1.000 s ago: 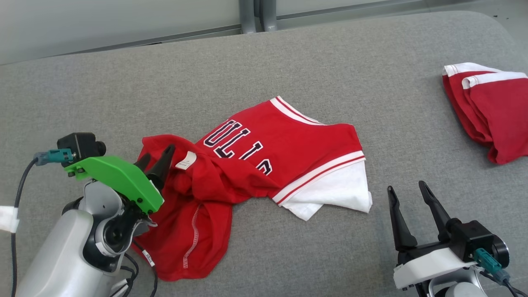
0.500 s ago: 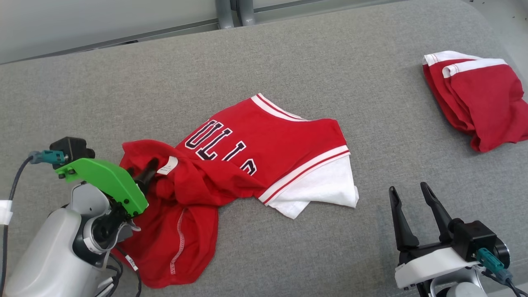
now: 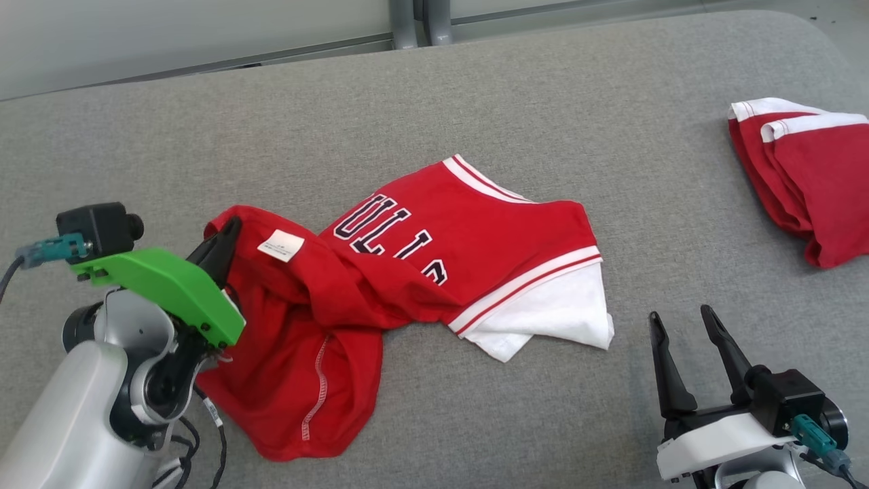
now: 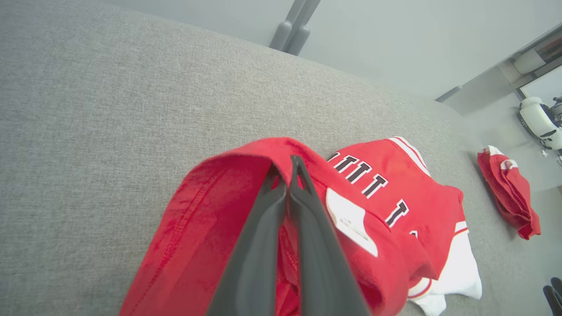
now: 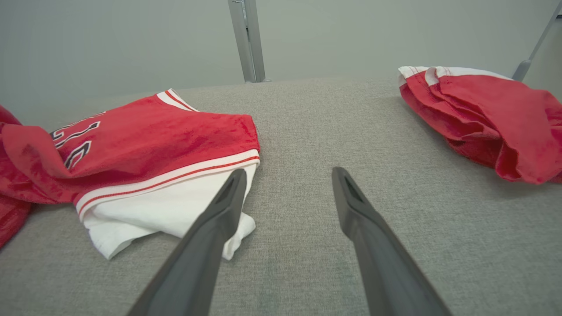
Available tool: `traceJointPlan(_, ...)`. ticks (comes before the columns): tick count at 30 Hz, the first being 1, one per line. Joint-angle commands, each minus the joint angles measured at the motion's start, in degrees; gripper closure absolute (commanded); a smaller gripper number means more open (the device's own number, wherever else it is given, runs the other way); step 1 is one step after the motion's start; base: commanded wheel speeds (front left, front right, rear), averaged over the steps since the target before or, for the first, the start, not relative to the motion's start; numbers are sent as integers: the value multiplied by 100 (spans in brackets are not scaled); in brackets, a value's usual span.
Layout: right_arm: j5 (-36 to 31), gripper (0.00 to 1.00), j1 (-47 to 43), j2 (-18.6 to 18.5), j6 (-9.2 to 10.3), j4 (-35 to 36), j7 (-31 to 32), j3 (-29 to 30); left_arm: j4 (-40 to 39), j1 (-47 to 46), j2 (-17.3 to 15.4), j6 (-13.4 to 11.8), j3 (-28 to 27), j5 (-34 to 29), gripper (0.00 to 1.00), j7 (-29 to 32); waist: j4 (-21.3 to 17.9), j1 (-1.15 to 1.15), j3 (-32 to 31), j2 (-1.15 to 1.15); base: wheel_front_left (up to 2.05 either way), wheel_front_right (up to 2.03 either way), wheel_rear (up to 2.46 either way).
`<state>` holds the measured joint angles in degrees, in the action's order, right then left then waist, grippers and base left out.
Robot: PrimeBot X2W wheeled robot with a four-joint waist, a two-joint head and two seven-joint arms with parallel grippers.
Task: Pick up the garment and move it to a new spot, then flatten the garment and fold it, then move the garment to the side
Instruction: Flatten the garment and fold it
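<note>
A crumpled red jersey (image 3: 468,238) with dark letters, white trim and a white sleeve lies mid-surface; it also shows in the left wrist view (image 4: 395,193) and the right wrist view (image 5: 149,145). My left gripper (image 3: 224,234) is shut on the jersey's left red edge near the white label (image 3: 280,245), lifting that fold off the surface. The wrist view shows both fingers (image 4: 285,175) pressed together with red cloth around them. My right gripper (image 3: 682,319) stands open at the lower right, clear of the white sleeve (image 5: 175,210), with its two fingers (image 5: 232,188) spread over bare cushion.
A second red garment with white trim (image 3: 808,176) lies folded at the far right edge, also in the right wrist view (image 5: 483,114). The grey padded surface (image 3: 407,102) has free room behind and in front of the jersey. Metal posts (image 3: 417,20) stand beyond the back edge.
My left gripper has closed on the jersey's left edge and lifted it up and leftward. The head camera swung between frames. The right gripper stayed open and still.
</note>
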<state>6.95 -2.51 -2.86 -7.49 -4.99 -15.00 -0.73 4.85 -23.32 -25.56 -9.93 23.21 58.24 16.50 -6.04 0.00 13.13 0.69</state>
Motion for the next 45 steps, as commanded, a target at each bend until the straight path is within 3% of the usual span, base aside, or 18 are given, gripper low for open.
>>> traceJointPlan(1,-15,0,-75,-9,0,15,-24,10,-305,270,-109,-103,-50,-54,100,-69,134,0,-70,-69,0,0,0)
traceJointPlan(8,-27,0,-181,-10,0,47,-22,25,-1874,1470,-435,-507,-304,-52,100,-344,388,0,-122,-69,0,0,0)
traceJointPlan(16,-108,0,-138,-12,0,106,58,-1,-3981,2265,-775,-701,-521,-16,100,-359,747,0,-203,-69,0,0,0)
traceJointPlan(22,-90,0,-103,-12,0,96,86,-62,-4669,2559,-904,-870,-397,-104,100,-216,752,0,-208,-69,0,0,0)
traceJointPlan(30,-35,0,-199,-13,0,30,38,-73,-3694,3608,-609,-841,-225,131,100,-646,702,0,-111,-69,0,0,0)
traceJointPlan(37,-184,0,-164,-16,0,59,110,-11,-2185,3977,-231,-339,-323,477,100,-1196,710,0,-177,-69,0,0,0)
traceJointPlan(42,-206,0,-242,-32,0,129,169,54,-1640,4006,-81,-2,-297,585,100,-1362,772,0,-242,-69,0,0,0)
traceJointPlan(45,-213,0,-285,-32,0,166,188,61,-1397,4023,2,111,-332,663,75,-1469,809,0,-251,-69,0,0,0)
